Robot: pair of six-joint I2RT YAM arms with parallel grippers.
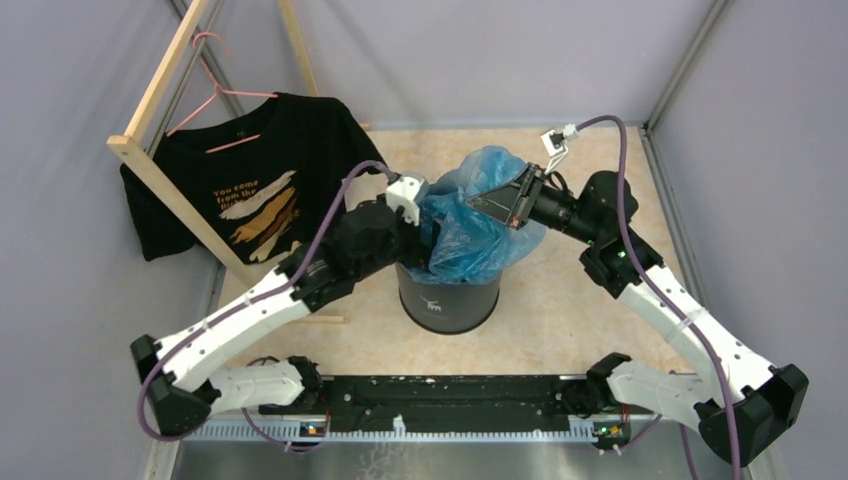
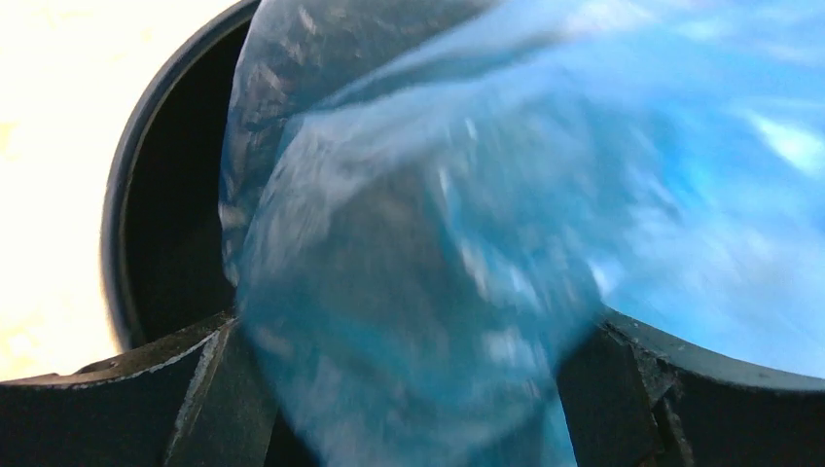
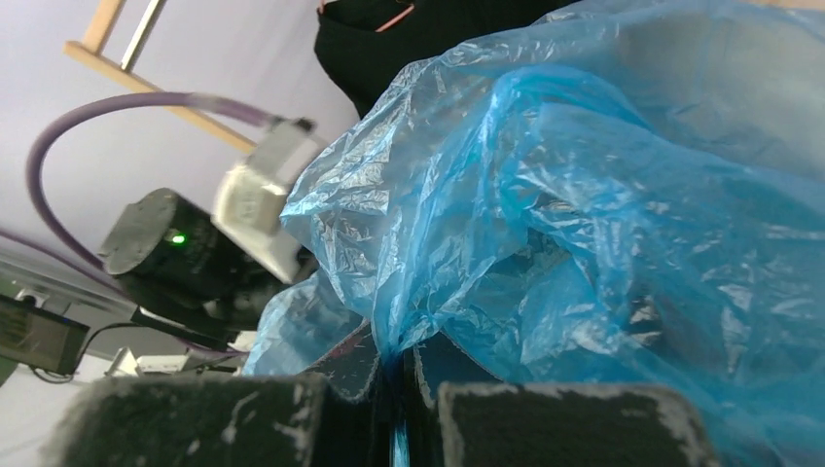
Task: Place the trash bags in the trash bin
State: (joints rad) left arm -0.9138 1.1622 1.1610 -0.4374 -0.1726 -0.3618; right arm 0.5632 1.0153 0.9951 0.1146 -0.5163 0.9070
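Right now the bag (image 1: 470, 235) is only partly in the bin (image 1: 448, 300). Its lower part is down inside the mouth, while most of the crinkly blue film bulges up above the rim and hangs over the right side. The bin stands upright near the middle of the desk (image 1: 560, 300), with its white deer logo (image 1: 431, 303) facing the arms.

The right arm (image 1: 650, 290) reaches in from the right, and the right jaws are closed on the bag near its top. In the right wrist view, a fold of film (image 3: 584, 195) is pinched in the narrow slit between them.

The left arm (image 1: 300, 285) comes in from the left, its tip at the bin's left rim and pressed into the plastic. The left jaws stand wide open. In the left wrist view they sit far apart at the bottom corners, and blurred blue film (image 2: 438, 243) billows between them without being clamped. The bin's dark rim (image 2: 146, 243) curves behind on the left.

At the rear left a black shirt (image 1: 260, 170) hangs on a pink hanger (image 1: 215, 95) from a wooden rack (image 1: 160, 165) — well apart from the bin.
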